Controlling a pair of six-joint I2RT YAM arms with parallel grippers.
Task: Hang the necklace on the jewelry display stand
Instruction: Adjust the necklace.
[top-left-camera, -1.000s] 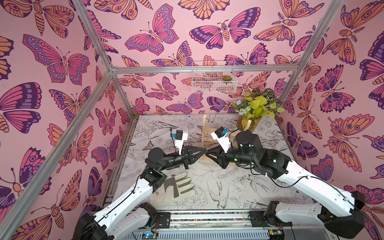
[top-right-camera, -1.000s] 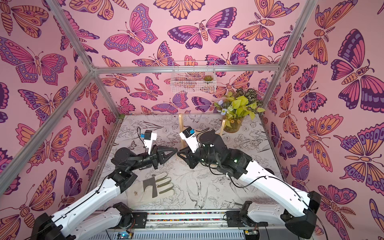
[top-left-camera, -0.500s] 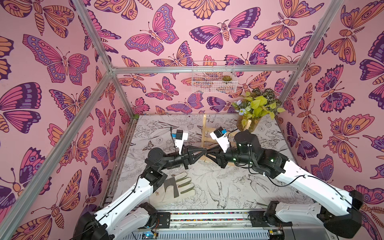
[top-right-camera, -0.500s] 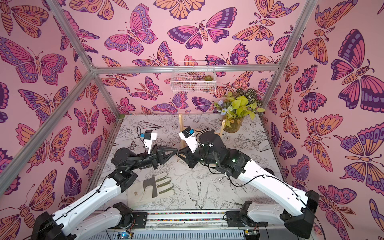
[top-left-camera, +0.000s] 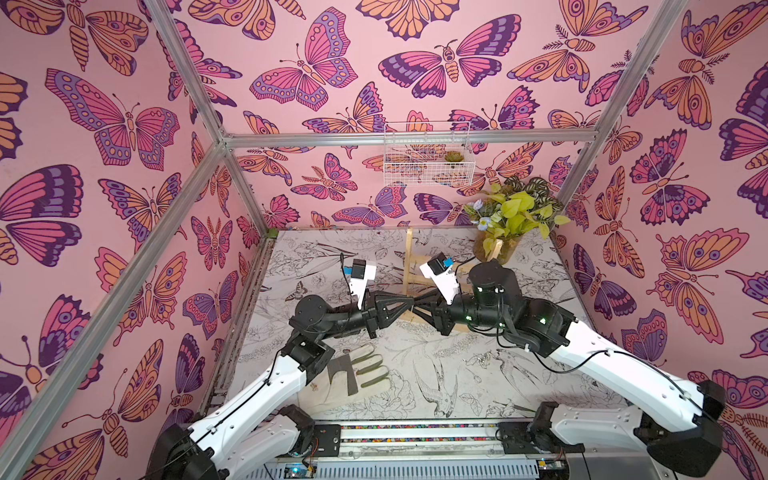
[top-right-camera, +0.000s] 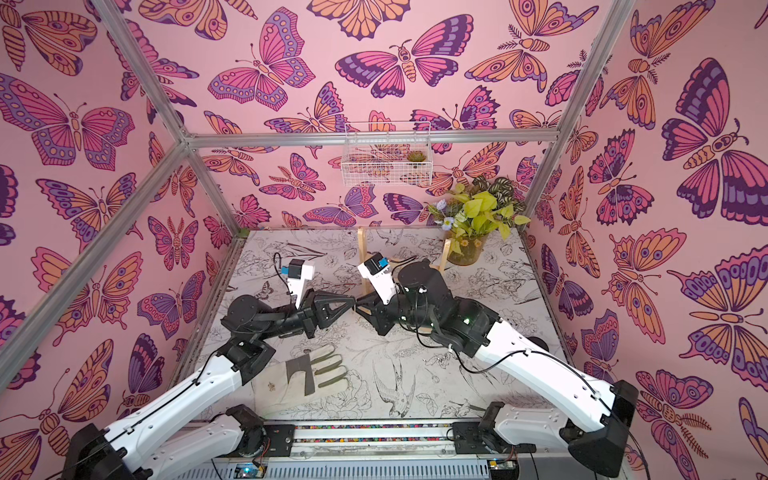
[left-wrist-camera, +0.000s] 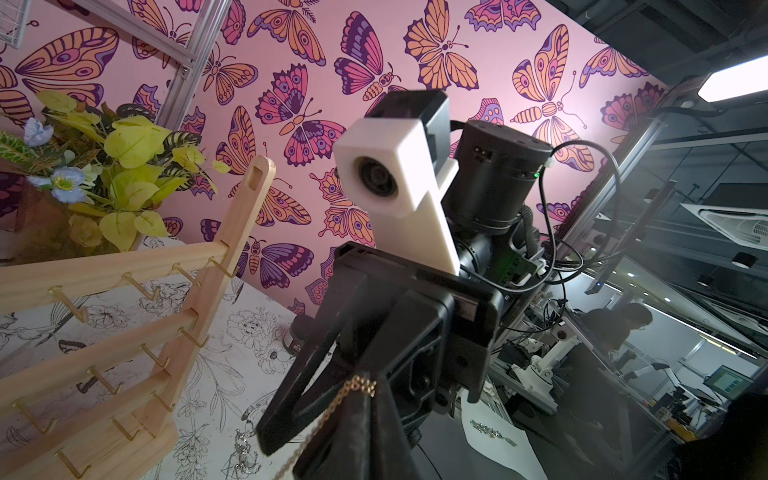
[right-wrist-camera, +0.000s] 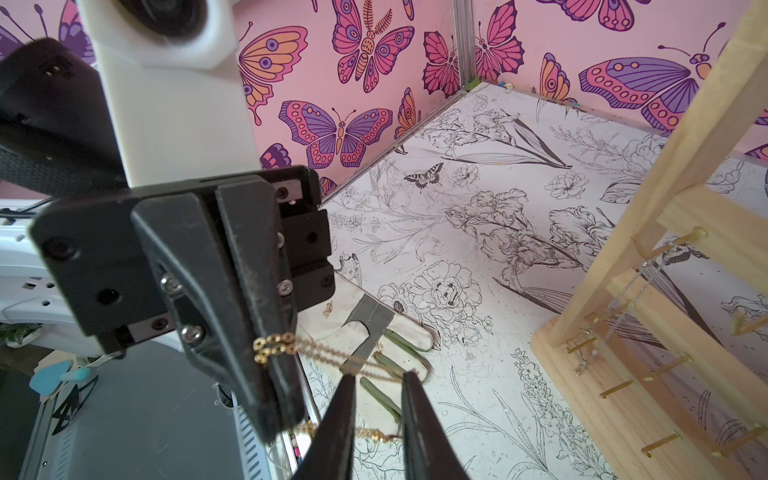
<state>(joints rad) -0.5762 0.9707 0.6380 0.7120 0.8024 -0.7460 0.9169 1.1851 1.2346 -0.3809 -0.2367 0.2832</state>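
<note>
The necklace (right-wrist-camera: 274, 347) is a thin gold chain, and my left gripper (left-wrist-camera: 365, 392) is shut on a bunch of its links (left-wrist-camera: 361, 384). Its strands run from there across to my right gripper (right-wrist-camera: 378, 376), whose fingers (right-wrist-camera: 345, 399) stand a little apart with the chain between them. In both top views the left gripper (top-left-camera: 409, 304) and right gripper (top-left-camera: 419, 305) meet tip to tip above the table's middle. The light wooden jewelry display stand (top-left-camera: 410, 257) (top-right-camera: 362, 257) rises just behind them. Its gold hooks (left-wrist-camera: 143, 286) show, and a silver chain (right-wrist-camera: 615, 316) hangs from one.
A pale work glove (top-left-camera: 357, 374) (top-right-camera: 307, 374) lies on the table near the left arm. A potted plant (top-left-camera: 511, 216) stands at the back right, with a white wire basket (top-left-camera: 428, 158) on the wall above. A small silvery jewelry heap (top-left-camera: 484, 359) lies under the right forearm.
The right arm has shifted very slightly. Both grippers stay tip to tip with the chain between them.
</note>
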